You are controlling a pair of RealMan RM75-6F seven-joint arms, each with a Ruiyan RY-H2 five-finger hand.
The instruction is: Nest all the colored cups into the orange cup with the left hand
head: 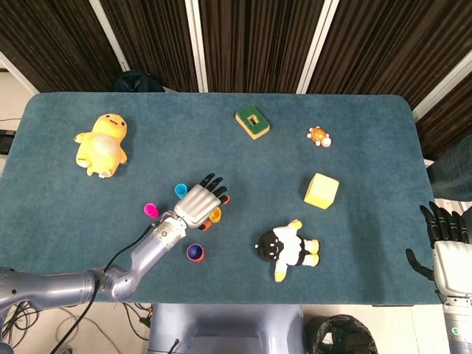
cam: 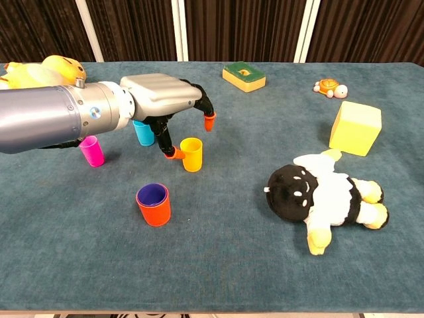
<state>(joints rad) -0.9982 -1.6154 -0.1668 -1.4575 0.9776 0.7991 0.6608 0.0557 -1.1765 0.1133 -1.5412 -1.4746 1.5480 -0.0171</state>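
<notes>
The orange cup (cam: pixel 154 206) (head: pixel 195 253) stands near the table's front with a purple cup nested inside it. A yellow cup (cam: pixel 191 154) (head: pixel 215 214) stands upright a little behind it. My left hand (cam: pixel 162 99) (head: pixel 200 203) hovers over the yellow cup, fingers spread and curved down around it, thumb tip at its left side; it holds nothing. The blue cup (cam: pixel 142 132) (head: pixel 181 189) is partly hidden behind the hand. The magenta cup (cam: pixel 92 150) (head: pixel 150 210) stands further left. My right hand (head: pixel 445 236) hangs off the table's right edge, fingers apart and empty.
A black-and-white plush (cam: pixel 324 193) lies right of the cups. A yellow block (cam: pixel 356 128), a small turtle toy (cam: pixel 326 87) and a green-yellow sponge (cam: pixel 244 75) lie further back. A yellow duck plush (head: pixel 102 144) sits at the far left.
</notes>
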